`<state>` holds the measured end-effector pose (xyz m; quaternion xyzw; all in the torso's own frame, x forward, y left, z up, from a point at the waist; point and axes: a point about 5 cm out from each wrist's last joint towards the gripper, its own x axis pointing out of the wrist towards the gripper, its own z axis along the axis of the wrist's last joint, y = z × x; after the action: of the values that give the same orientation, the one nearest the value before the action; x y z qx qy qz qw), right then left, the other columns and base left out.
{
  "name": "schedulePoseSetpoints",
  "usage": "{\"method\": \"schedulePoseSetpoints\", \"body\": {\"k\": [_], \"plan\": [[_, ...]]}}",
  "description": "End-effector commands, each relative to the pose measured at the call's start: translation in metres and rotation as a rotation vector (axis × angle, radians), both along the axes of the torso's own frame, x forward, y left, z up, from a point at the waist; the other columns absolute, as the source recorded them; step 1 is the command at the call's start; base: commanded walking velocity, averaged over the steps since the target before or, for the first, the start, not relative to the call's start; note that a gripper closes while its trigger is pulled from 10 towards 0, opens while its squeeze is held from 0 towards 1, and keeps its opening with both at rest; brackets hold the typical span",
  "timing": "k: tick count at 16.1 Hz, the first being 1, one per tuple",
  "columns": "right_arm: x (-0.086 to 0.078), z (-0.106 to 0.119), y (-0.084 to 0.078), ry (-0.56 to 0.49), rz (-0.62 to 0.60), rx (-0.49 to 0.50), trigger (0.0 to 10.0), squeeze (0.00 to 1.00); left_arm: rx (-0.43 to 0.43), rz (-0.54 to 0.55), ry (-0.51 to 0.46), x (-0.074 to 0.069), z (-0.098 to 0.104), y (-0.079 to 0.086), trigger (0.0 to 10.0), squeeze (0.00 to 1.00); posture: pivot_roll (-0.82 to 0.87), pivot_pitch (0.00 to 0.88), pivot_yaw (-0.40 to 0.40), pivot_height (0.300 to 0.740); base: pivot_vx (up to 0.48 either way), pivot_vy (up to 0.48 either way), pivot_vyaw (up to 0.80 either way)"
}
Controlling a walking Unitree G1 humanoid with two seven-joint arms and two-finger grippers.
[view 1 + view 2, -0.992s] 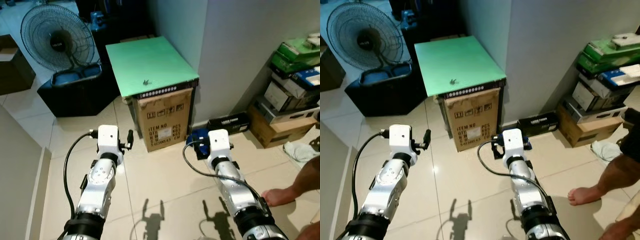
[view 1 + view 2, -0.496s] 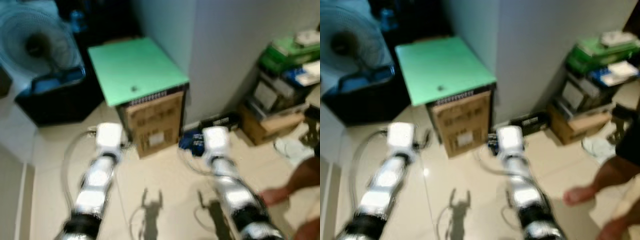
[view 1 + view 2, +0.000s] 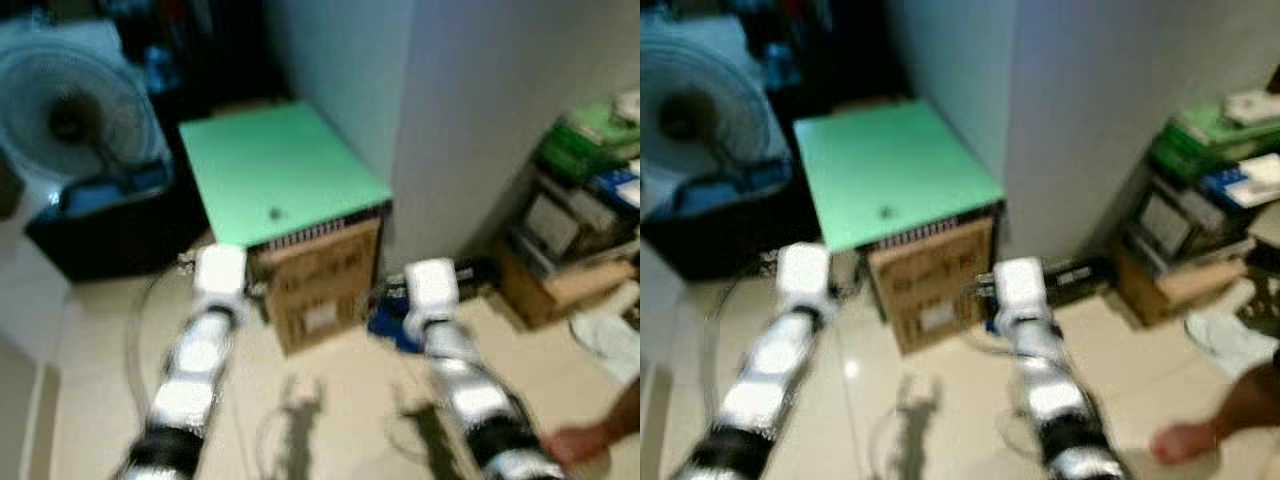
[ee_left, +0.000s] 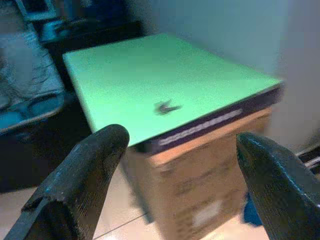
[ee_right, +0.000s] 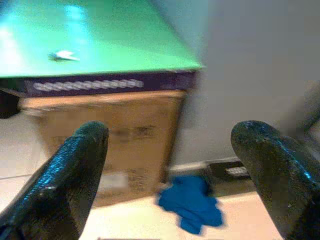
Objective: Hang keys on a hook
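Note:
The keys (image 4: 166, 106) are a small dark bunch lying on the green tabletop (image 3: 300, 150), near its front edge; they also appear as a speck (image 3: 275, 213) in the blurred left eye view. Both arms reach forward above the height of the green tabletop. My left gripper (image 4: 180, 140) is open, short of the table's front, with the keys ahead between its fingers. My right gripper (image 5: 170, 130) is open too, facing the table's front right corner, with the keys (image 5: 62, 55) off to one side.
A standing fan (image 3: 70, 110) and a black bin (image 3: 110, 215) are to the left of the table. A grey wall (image 3: 480, 100) rises on its right. A blue cloth (image 3: 390, 320) lies by the box, stacked boxes (image 3: 590, 200) stand far right, and a person's foot (image 3: 1185, 440) is on the floor.
The whole picture has shifted and blurred, so the camera has moved; the table looks a little closer. Both arms hold the same forward pose.

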<state>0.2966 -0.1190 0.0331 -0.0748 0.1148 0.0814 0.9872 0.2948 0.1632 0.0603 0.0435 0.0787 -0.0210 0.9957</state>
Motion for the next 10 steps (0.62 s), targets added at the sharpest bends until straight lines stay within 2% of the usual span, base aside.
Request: {"method": "schedulePoseSetpoints", "body": {"k": [1, 10], "plan": [[0.0027, 0.0034, -0.0101, -0.011, -0.022, -0.023, 10.0, 0.0, -0.003, -0.025, -0.014, 0.003, 0.0039, -0.0092, 10.0, 0.0, -0.17, 0.0, 0.085, 0.74, 0.472, 0.0, 0.0], [0.0014, 0.0026, -0.009, -0.008, -0.014, -0.02, 10.0, 0.0, 0.02, -0.014, -0.012, 0.0058, 0.0042, -0.0096, 10.0, 0.0, -0.18, 0.0, 0.094, 0.74, 0.464, 0.0, 0.0]]}}
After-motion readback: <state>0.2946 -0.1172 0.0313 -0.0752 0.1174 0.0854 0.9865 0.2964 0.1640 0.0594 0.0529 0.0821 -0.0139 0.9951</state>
